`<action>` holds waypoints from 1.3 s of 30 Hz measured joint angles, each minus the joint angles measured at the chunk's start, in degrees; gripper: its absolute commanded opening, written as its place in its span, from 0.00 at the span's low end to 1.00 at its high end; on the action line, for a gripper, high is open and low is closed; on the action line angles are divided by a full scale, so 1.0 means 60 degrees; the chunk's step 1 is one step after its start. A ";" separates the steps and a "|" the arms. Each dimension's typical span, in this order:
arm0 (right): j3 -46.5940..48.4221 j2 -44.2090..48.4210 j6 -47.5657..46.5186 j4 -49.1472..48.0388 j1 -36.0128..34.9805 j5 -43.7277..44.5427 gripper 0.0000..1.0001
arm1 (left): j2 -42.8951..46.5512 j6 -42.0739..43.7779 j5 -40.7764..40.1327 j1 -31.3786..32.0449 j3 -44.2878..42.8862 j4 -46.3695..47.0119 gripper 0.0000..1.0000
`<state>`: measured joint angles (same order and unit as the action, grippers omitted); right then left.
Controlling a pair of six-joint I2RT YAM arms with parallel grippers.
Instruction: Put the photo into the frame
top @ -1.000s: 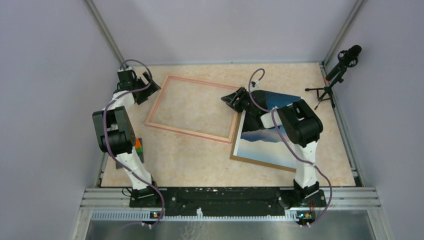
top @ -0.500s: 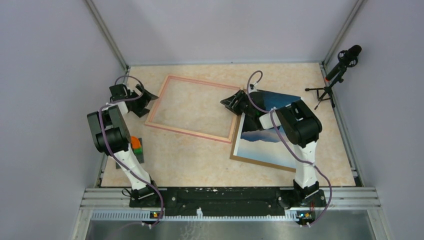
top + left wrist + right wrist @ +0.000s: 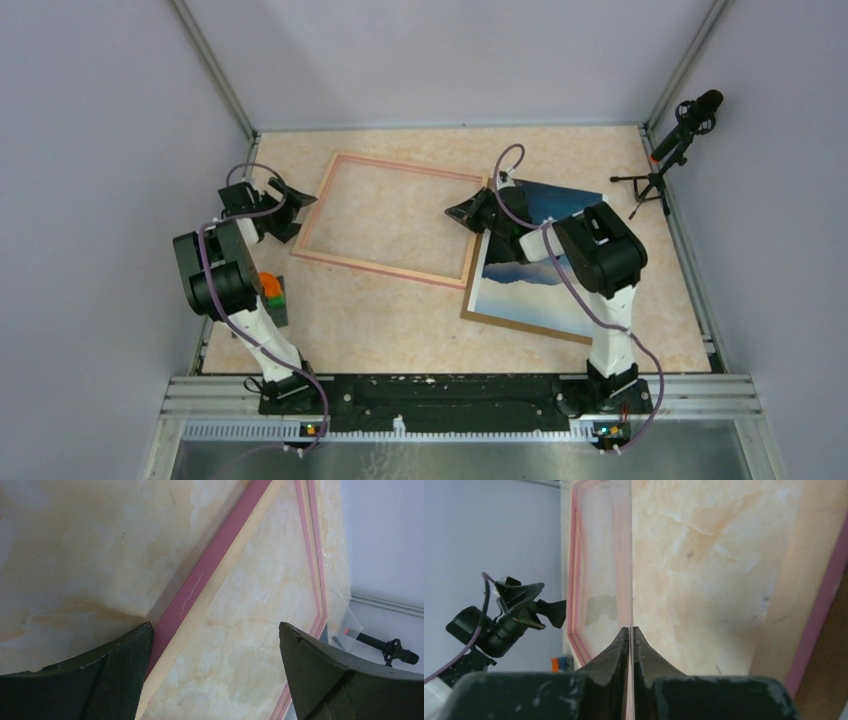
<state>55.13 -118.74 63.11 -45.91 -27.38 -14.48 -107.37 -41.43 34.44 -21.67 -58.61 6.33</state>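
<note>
The pinkish-tan frame lies flat mid-table. My left gripper is open at its left corner; in the left wrist view the frame's rail runs between the spread fingers, and the left gripper holds nothing. My right gripper sits at the frame's right end. In the right wrist view the right gripper is shut on the edge of a thin clear sheet, seen edge-on over the frame. The photo lies face up under the right arm, on a brown backing board.
A microphone on a small tripod stands at the back right corner. A small orange and green object lies by the left arm near the table's left edge. Walls close off the left, back and right sides.
My left gripper has drawn back toward the near side, from the frame's far left corner down along its left end, staying open. The right gripper's fingers have shut on the clear sheet.
</note>
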 measured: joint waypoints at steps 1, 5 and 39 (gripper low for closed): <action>0.0000 0.0095 -0.0062 0.0044 0.0000 -0.0018 0.00 | 0.0000 -0.0066 0.0007 -0.0007 0.0029 0.0066 0.99; 0.0106 0.0521 -0.0051 0.0051 0.0022 -0.0372 0.00 | 0.0000 -0.0189 0.0044 -0.0011 0.0066 0.0171 0.99; 0.1009 -0.0747 0.4375 -0.2634 0.0845 -0.2211 0.00 | 0.0007 -0.0477 0.0368 0.0015 0.0244 0.0372 0.99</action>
<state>61.19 -123.22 89.36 -61.71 -22.31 -27.75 -107.33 -44.29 36.64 -21.58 -57.14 8.56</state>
